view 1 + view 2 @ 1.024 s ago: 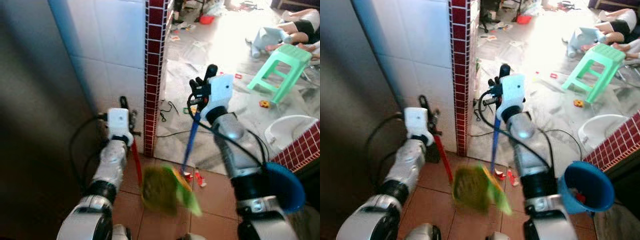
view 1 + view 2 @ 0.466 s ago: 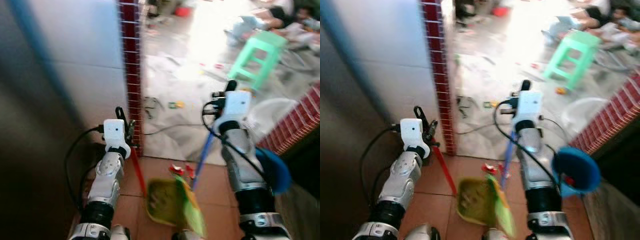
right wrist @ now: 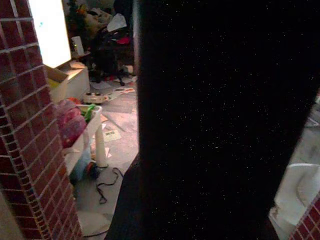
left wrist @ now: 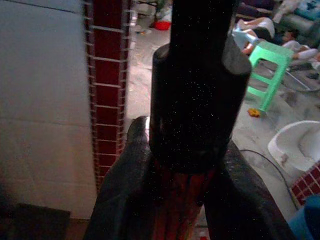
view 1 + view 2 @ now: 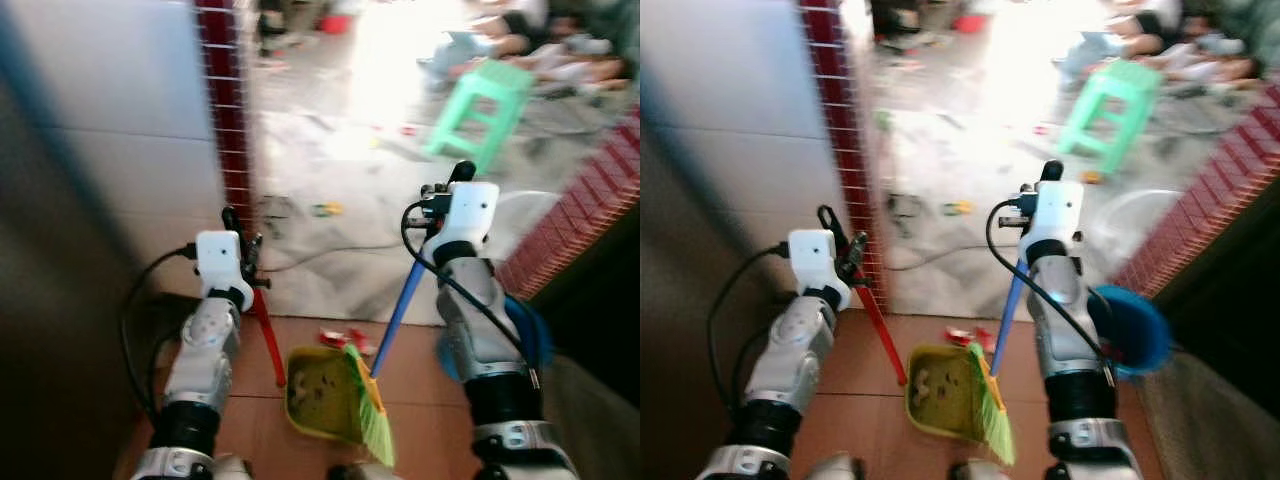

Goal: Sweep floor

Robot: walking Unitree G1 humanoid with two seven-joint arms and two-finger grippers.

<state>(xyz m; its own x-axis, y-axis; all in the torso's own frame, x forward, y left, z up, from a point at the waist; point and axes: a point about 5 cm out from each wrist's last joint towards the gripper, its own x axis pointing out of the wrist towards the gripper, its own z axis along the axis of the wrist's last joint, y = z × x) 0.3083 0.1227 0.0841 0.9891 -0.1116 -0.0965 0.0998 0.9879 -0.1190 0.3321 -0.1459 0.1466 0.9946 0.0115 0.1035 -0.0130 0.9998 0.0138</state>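
1. Gripping the red dustpan handle point(image 5: 268, 340), the left gripper point(image 5: 243, 272) is sitting at about 9 o'clock from the scene's centre; in the left wrist view its dark fingers point(image 4: 125, 190) are pressing on either side of the red shaft.
2. At about 2 o'clock, the right gripper point(image 5: 438, 196) is holding the top of the blue broom handle point(image 5: 398, 310), though its fingers are hiding behind the white wrist housing, so how far they are closed cannot be told.
3. Down at 6 o'clock, the yellow dustpan point(image 5: 318, 394) is being held off the floor with the green broom bristles point(image 5: 371, 420) lying along its right edge.
4. Small red scraps point(image 5: 340, 339) are lying just beyond the pan; their exact kind is too blurred to make out.
5. Terracotta floor tiles point(image 5: 410, 372) are running underfoot, giving way to a pale, littered concrete floor point(image 5: 340, 180) further out.
6. A dark red tiled pillar point(image 5: 222, 120) is standing at 11 o'clock beside a white tiled wall point(image 5: 120, 130).
7. A green plastic stool point(image 5: 478, 110) is standing at 1 o'clock, with a person's legs point(image 5: 500, 25) partly cut off beyond it.
8. A blue round container point(image 5: 1132, 330) is showing beside the right arm, partly hidden by it.
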